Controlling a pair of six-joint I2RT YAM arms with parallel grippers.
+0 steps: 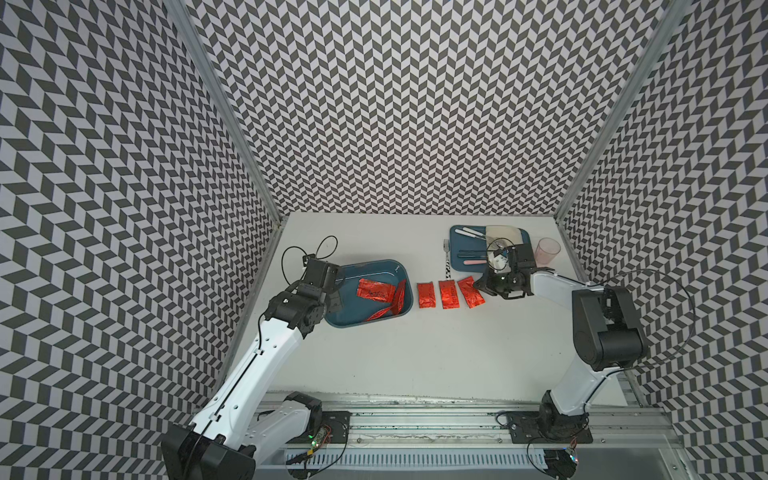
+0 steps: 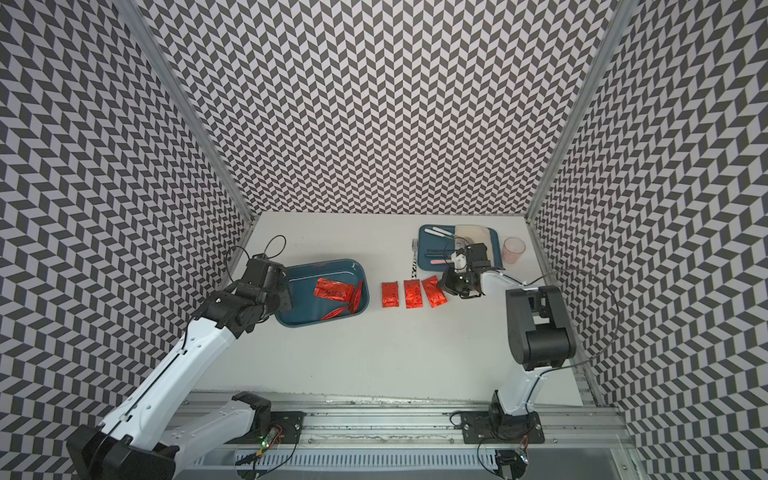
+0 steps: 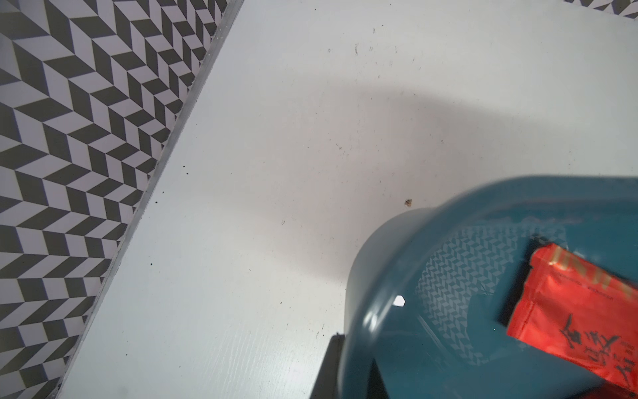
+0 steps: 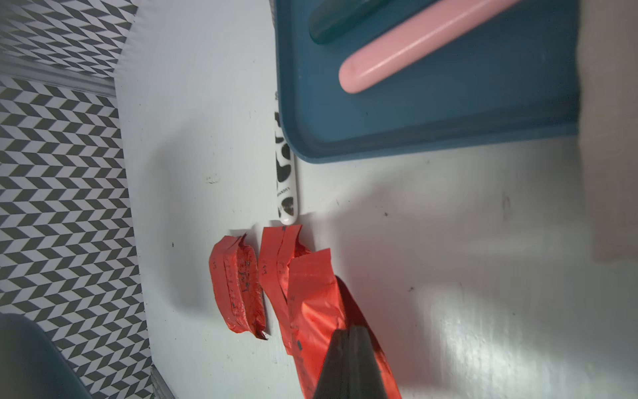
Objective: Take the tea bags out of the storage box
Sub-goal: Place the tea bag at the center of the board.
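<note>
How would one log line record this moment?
left hand: shut on storage box rim | right hand: shut on tea bag | out: three tea bags | inside: three

1. This is a robotics lab test cell: black-and-white chevron panels (image 1: 415, 104) close in a white surface (image 1: 415, 353) on three sides.
2. Bare aluminium posts (image 1: 224, 104) frame the panels.
3. A left arm (image 1: 257, 361) and a right arm (image 1: 602, 332) are mounted on an aluminium rail (image 1: 415, 419) along the front.
4. An exposed circuit board (image 1: 318, 440) and a slotted cable duct (image 1: 415, 459) sit by the bases.
</note>
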